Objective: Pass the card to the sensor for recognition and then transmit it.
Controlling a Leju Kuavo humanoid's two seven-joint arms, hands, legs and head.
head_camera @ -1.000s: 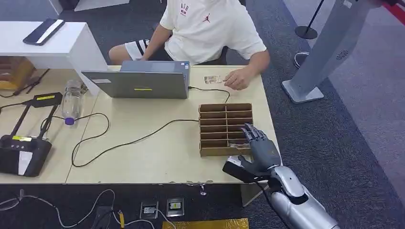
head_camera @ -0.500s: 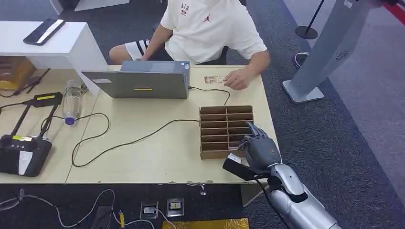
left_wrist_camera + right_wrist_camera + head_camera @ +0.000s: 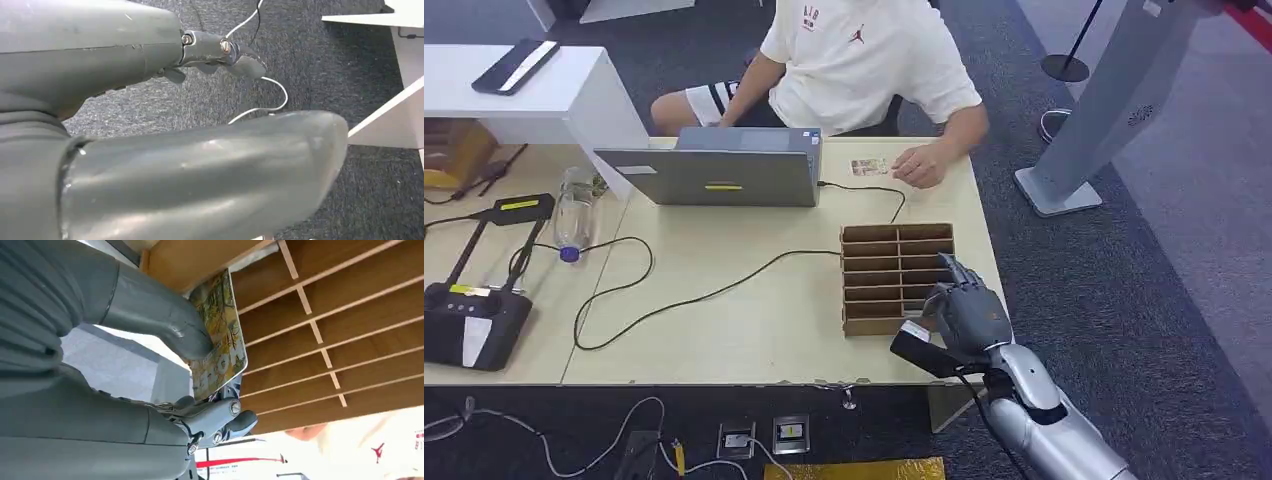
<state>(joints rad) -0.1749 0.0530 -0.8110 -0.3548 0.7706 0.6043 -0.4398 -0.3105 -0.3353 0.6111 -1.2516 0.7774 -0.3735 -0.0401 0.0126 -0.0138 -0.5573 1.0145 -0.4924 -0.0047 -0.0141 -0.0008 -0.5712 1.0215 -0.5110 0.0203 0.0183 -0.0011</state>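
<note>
Fingers (image 3: 220, 417) and thumb of right hand (image 3: 969, 315) pinching yellow illustrated card (image 3: 220, 340) beside brown slotted cardboard rack (image 3: 894, 275); shallow pinch risking slip, snagging dividers.

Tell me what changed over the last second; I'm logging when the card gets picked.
The right hand stayed at the right end of the wooden rack, fingers curling, and now pinches a card. The rack, laptop and the person's hand stayed put.
</note>
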